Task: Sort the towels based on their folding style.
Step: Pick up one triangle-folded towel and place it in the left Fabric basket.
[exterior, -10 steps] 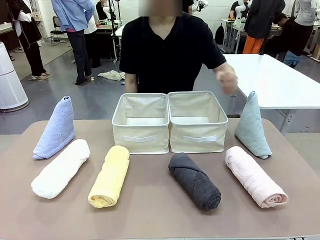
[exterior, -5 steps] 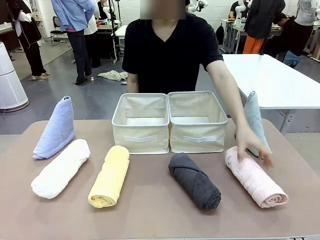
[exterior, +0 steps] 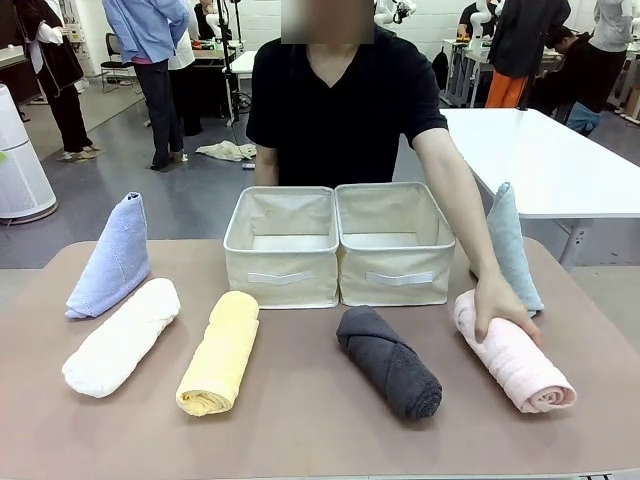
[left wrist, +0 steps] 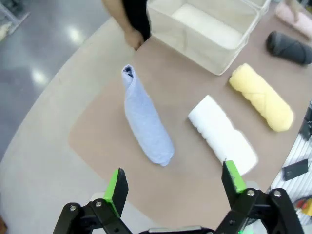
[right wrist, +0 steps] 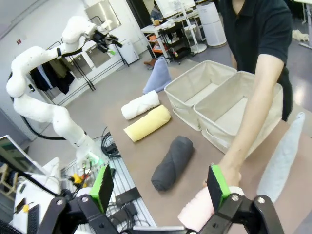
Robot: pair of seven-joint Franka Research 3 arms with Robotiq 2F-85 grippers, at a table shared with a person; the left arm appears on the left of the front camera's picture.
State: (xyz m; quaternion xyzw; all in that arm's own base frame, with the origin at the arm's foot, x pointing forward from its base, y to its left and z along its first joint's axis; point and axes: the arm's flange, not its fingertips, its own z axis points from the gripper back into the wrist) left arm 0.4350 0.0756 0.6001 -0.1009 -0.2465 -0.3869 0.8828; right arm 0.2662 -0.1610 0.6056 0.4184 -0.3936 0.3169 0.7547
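Nearest the robot, both grippers hang above the table (exterior: 300,430) with nothing in them: the left gripper (left wrist: 174,184) has its fingers spread wide, and so does the right gripper (right wrist: 160,187). On the robot's side of the two cream fabric bins (exterior: 285,290) four rolled towels lie in a row. The white roll (exterior: 122,336) is well out to the left of the bins, the yellow roll (exterior: 220,352) is before the left bin, the dark grey roll (exterior: 390,362) is before the right bin, and the pink roll (exterior: 520,360) is out past the bins' right end. The change is on that last one: the person's hand (exterior: 500,305), which a second ago was up in the air behind the right bin, has come down and now curls over the far end of the pink roll. I judge that the person is starting the sorting with it, so that roll is spoken for; both bins are empty. From the right wrist, the dark grey roll lies ahead between the fingers and well below them, with the pink roll low beside one finger. From the left wrist, the lavender-blue triangle (left wrist: 146,122) lies ahead, well apart from the fingers, off the bins' left side. The teal-grey triangle (exterior: 510,245) stands at the bins' right side, beyond the hand
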